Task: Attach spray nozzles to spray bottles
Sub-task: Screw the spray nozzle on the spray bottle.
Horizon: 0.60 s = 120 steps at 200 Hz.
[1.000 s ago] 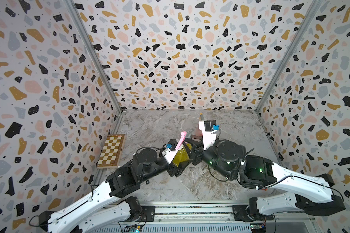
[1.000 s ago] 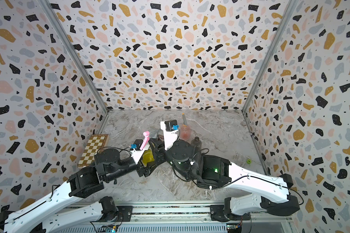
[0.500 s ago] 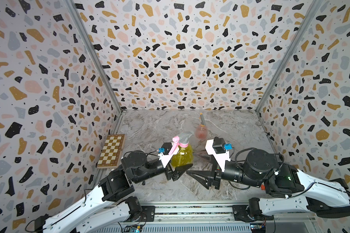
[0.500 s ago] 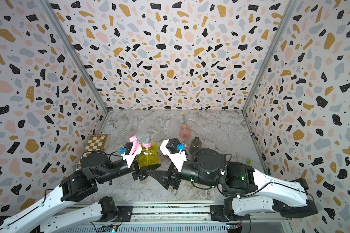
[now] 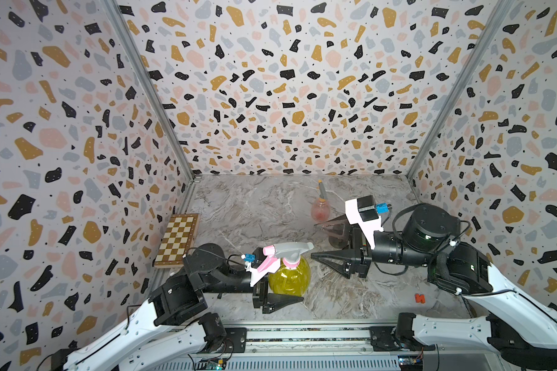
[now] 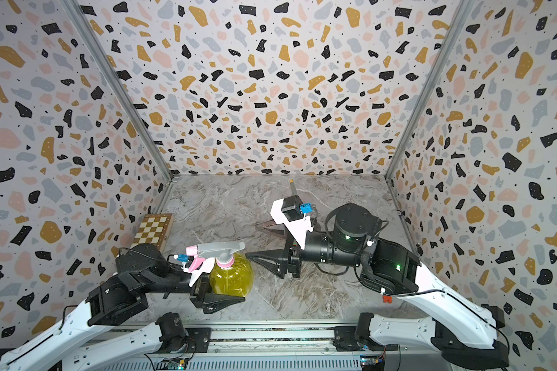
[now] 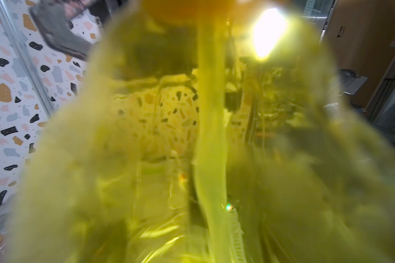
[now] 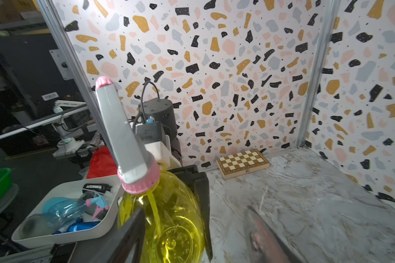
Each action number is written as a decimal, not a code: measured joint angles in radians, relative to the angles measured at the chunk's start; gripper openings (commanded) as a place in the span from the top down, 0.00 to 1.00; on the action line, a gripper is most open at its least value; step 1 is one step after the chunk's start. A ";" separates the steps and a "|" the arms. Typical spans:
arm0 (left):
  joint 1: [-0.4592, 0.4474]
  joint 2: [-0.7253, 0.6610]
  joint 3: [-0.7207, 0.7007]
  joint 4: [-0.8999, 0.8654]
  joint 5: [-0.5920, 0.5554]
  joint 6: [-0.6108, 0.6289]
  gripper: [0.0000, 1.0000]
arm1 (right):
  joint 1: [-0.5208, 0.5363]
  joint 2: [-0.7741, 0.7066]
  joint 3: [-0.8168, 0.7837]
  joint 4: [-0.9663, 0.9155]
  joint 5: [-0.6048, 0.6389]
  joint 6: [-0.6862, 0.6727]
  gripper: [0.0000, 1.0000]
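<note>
In both top views the yellow spray bottle (image 5: 289,278) (image 6: 231,276) stands near the front with a grey, pink-triggered spray nozzle (image 5: 291,249) (image 6: 221,250) seated on its neck. My left gripper (image 5: 295,284) (image 6: 235,282) is shut on its belly. The bottle (image 7: 146,148) and its dip tube (image 7: 211,136) fill the left wrist view. My right gripper (image 5: 314,240) (image 6: 259,241) (image 8: 194,246) hangs open just right of the bottle (image 8: 169,223), apart from it. Farther back stands the pink bottle (image 5: 320,210) with a grey and orange nozzle (image 5: 321,190). A smoky grey bottle (image 5: 336,240) shows partly behind the right fingers.
A folded chessboard (image 5: 177,239) (image 8: 243,162) lies against the left wall. A small red piece (image 5: 419,298) sits on the marble floor at the front right. Patterned walls enclose three sides. A white bin (image 8: 64,211) of bottles stands off the table.
My right gripper let go of the nozzle, opened and drew back to the right. My left gripper brought the bottle, nozzle on, higher and nearer the front.
</note>
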<state>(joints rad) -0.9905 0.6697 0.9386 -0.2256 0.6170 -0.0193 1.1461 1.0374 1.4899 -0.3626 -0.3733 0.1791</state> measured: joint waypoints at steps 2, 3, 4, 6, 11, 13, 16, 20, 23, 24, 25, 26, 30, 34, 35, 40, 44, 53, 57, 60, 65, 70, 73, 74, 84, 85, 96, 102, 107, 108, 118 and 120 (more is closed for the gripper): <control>0.000 0.000 0.000 0.000 0.003 0.000 1.00 | -0.002 0.002 0.000 0.003 -0.010 0.000 0.33; 0.000 0.000 0.000 0.000 0.005 0.000 1.00 | -0.003 0.004 0.001 0.004 -0.016 0.000 0.33; 0.000 0.000 0.000 0.000 0.006 0.000 1.00 | -0.003 0.004 0.001 0.005 -0.019 0.000 0.33; 0.000 0.000 0.000 -0.001 0.009 0.000 1.00 | -0.004 0.006 0.002 0.006 -0.029 0.001 0.33; 0.000 0.001 0.000 -0.002 0.015 0.000 1.00 | -0.005 0.012 0.003 0.011 -0.050 0.001 0.34; 0.000 0.001 0.000 -0.002 0.017 0.000 1.00 | -0.005 0.015 0.004 0.013 -0.058 0.001 0.34; 0.000 0.002 0.000 -0.003 0.021 0.000 1.00 | -0.006 0.019 0.005 0.016 -0.072 0.001 0.34; 0.000 0.003 0.000 -0.005 0.026 0.000 1.00 | -0.006 0.025 0.007 0.021 -0.089 0.001 0.34; 0.000 0.003 0.000 -0.006 0.028 0.000 1.00 | -0.006 0.028 0.008 0.023 -0.098 0.001 0.34; 0.000 0.003 0.000 -0.006 0.029 0.000 1.00 | -0.006 0.029 0.008 0.023 -0.101 0.001 0.34; 0.000 0.003 0.000 -0.006 0.030 0.000 1.00 | -0.006 0.031 0.009 0.025 -0.106 0.001 0.34; 0.000 0.003 0.000 -0.007 0.030 0.000 1.00 | -0.006 0.032 0.009 0.026 -0.108 0.001 0.34; 0.000 0.004 0.000 -0.008 0.033 0.000 1.00 | -0.006 0.037 0.011 0.028 -0.122 0.001 0.34; 0.000 0.005 0.000 -0.010 0.035 0.000 1.00 | -0.006 0.042 0.013 0.030 -0.134 0.001 0.34; 0.000 0.005 0.000 -0.010 0.035 0.000 1.00 | -0.006 0.043 0.013 0.030 -0.136 0.001 0.34; 0.000 0.005 0.000 -0.011 0.038 0.000 1.00 | -0.006 0.049 0.016 0.033 -0.151 0.001 0.35; 0.000 0.006 0.000 -0.013 0.039 0.000 1.00 | -0.006 0.054 0.019 0.036 -0.163 0.002 0.36; 0.000 0.006 0.000 -0.016 0.041 0.000 1.00 | -0.006 0.063 0.023 0.044 -0.185 0.003 0.37; 0.000 0.006 0.000 -0.017 0.042 0.000 1.00 | -0.006 0.065 0.023 0.047 -0.191 0.003 0.38; 0.000 0.007 0.000 -0.017 0.043 0.000 1.00 | -0.006 0.068 0.023 0.049 -0.198 0.003 0.39; 0.000 0.008 0.000 -0.018 0.044 0.000 1.00 | -0.006 0.071 0.023 0.053 -0.207 0.004 0.40; 0.000 0.009 0.000 -0.019 0.045 0.000 1.00 | -0.005 0.074 0.023 0.056 -0.215 0.005 0.41; 0.000 0.010 0.000 -0.019 0.046 0.000 1.00 | -0.005 0.075 0.023 0.059 -0.219 0.006 0.42; 0.000 0.010 0.000 -0.019 0.046 0.000 1.00 | -0.005 0.076 0.023 0.059 -0.220 0.006 0.42; 0.000 0.011 0.000 -0.021 0.047 0.000 1.00 | 0.000 0.081 0.024 0.065 -0.233 0.008 0.45; 0.000 0.011 0.000 -0.021 0.047 0.000 1.00 | 0.001 0.082 0.025 0.066 -0.235 0.008 0.45; 0.000 0.012 0.000 -0.022 0.047 0.000 1.00 | 0.007 0.088 0.029 0.068 -0.243 0.008 0.46; 0.000 0.013 0.000 -0.022 0.047 0.000 1.00 | 0.011 0.092 0.033 0.068 -0.245 0.006 0.48; 0.000 0.014 0.000 -0.022 0.047 0.000 1.00 | 0.017 0.096 0.038 0.069 -0.246 0.006 0.49; 0.000 0.014 0.000 -0.022 0.047 0.000 1.00 | 0.018 0.096 0.038 0.069 -0.246 0.006 0.49; 0.000 0.015 0.000 -0.022 0.047 0.000 1.00 | 0.028 0.102 0.043 0.071 -0.248 0.006 0.51; 0.000 0.016 0.000 -0.022 0.047 0.000 1.00 | 0.030 0.103 0.043 0.071 -0.248 0.005 0.52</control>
<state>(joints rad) -0.9905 0.6853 0.9386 -0.2478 0.6643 -0.0193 1.1759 1.1400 1.5333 -0.2913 -0.6216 0.1844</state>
